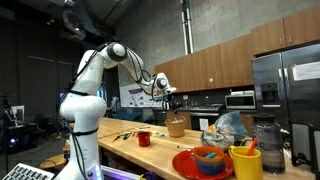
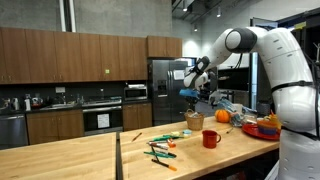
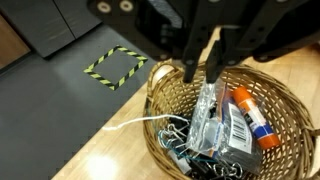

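**A:** What shows in an exterior view?

**B:** The gripper (image 1: 170, 97) hangs above a round woven wicker basket (image 1: 176, 127) that stands on the light wooden countertop (image 1: 150, 155). A red mug (image 1: 144, 138) sits to the near left of the basket, apart from it. The jaws are too small to read here.

**A:** And in an exterior view with the steel fridge behind?

**B:** The gripper (image 2: 192, 96) is over the basket (image 2: 194, 121), clear of its rim. The red mug (image 2: 210, 139) stands nearer and to the right. Some scattered coloured markers (image 2: 160, 150) lie to the left of the mug.

**A:** The wrist view?

**B:** The gripper (image 3: 203, 82) has its fingers almost together, above a clear plastic packet with a barcode label (image 3: 222, 120). The packet lies in the basket (image 3: 160, 92), its lower end among a tangle of metal clips (image 3: 180, 145). An orange-and-white tube (image 3: 250, 115) lies just right of the packet, inside the basket. A yellow-and-black taped square (image 3: 115, 67) marks the dark floor to the far left.
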Robot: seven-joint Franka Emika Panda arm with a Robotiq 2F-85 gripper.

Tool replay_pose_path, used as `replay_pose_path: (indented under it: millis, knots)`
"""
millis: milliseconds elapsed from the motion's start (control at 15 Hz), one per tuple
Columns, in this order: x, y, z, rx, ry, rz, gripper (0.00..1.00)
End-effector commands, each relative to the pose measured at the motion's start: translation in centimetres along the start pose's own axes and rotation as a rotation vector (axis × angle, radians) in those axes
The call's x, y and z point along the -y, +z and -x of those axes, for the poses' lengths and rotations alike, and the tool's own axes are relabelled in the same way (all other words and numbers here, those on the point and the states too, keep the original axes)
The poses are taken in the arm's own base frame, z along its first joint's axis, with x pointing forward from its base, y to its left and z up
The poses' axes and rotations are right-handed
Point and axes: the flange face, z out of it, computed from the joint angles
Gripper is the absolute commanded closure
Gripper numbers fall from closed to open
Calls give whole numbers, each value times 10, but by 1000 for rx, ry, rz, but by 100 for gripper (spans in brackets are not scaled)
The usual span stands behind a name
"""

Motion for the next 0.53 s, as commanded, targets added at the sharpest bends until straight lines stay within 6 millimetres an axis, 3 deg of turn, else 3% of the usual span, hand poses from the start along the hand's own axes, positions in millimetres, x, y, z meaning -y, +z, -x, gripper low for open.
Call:
replay_pose_path:
  millis: [0,467]
  knots:
    - [-8,17,-6,1,56,63,50]
    - [-9,49,-3,-1,115,134,2]
